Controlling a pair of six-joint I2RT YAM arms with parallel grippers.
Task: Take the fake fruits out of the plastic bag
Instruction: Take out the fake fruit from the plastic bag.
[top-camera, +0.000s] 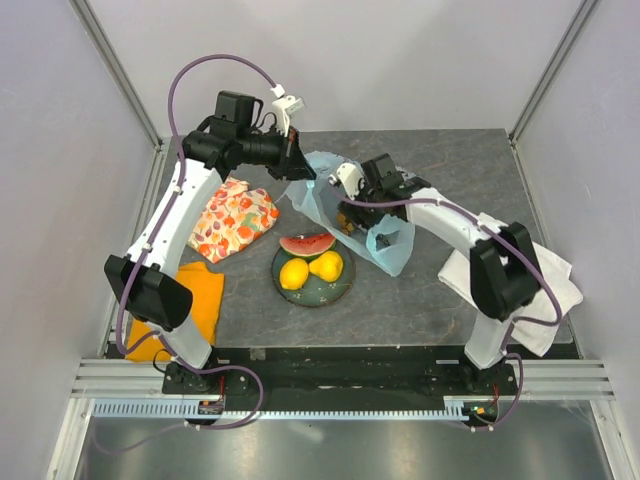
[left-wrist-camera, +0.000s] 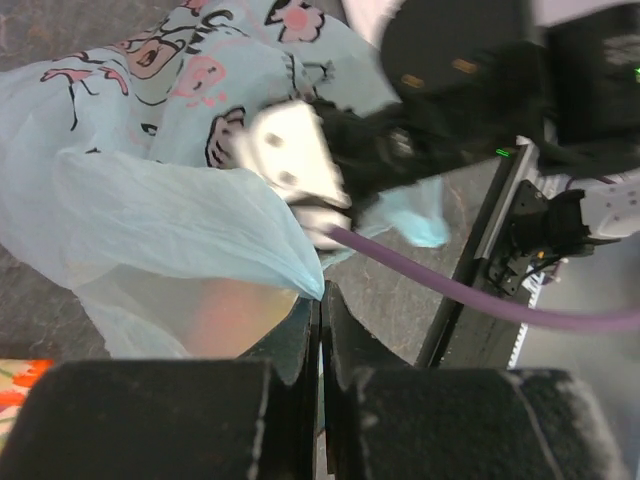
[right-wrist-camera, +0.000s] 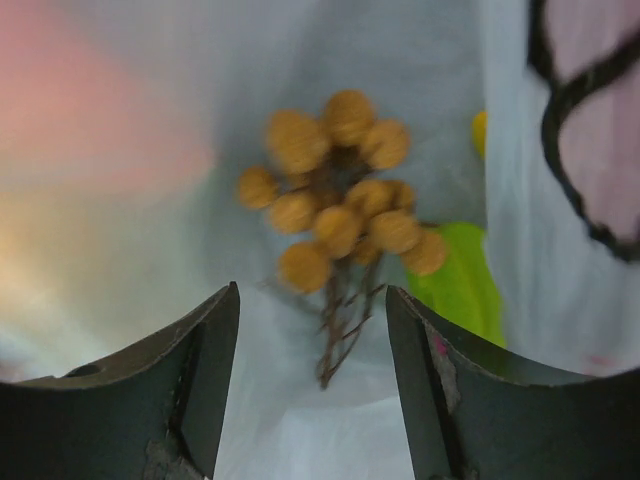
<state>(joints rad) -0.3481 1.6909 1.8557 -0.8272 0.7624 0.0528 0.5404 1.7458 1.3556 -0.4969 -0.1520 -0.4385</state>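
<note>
Toward the far edge of the table, the left gripper pinches the rim of the flimsy plastic bag while the right gripper, spread inside it, faces the light grape bunch, likely best gripped at its stem.

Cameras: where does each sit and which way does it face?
Top external: above and behind the bases, looking down at the table; both arms show.
Left wrist: looks along the left gripper, shut on the plastic bag; right arm beyond.
Right wrist: inside the bag, open right gripper framing the grape bunch.
Shared: all three see the bag.
</note>
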